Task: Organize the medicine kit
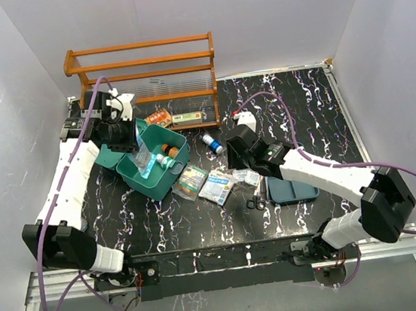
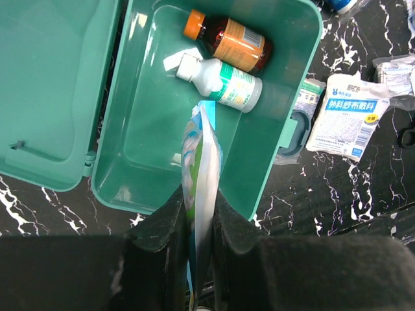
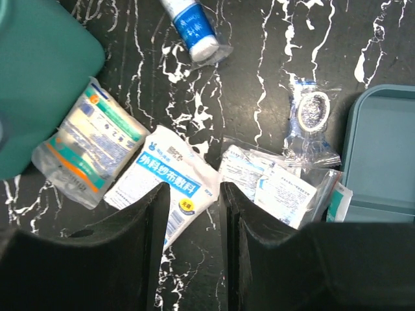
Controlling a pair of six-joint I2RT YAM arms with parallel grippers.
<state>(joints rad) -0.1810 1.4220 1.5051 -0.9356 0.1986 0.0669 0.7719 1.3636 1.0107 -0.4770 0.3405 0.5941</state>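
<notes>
**The left gripper (image 2: 198,214) holds a pouch (image 2: 202,162) over the box (image 1: 172,173)**

On the table (image 1: 323,103), a rack (image 1: 139,61) stands just behind the box. The box is open, with its lid (image 2: 52,97) swung out to its left. Its tray (image 1: 292,189) lies well to its right. The left gripper pinches the flat pouch edge-on above the box. The right gripper (image 3: 191,201), right of the box, hangs with fingers spread over a white packet (image 3: 165,172); whether they touch it is hard to judge. Inside the box lie a brown bottle (image 2: 233,44) and a white bottle (image 2: 224,84).
</notes>
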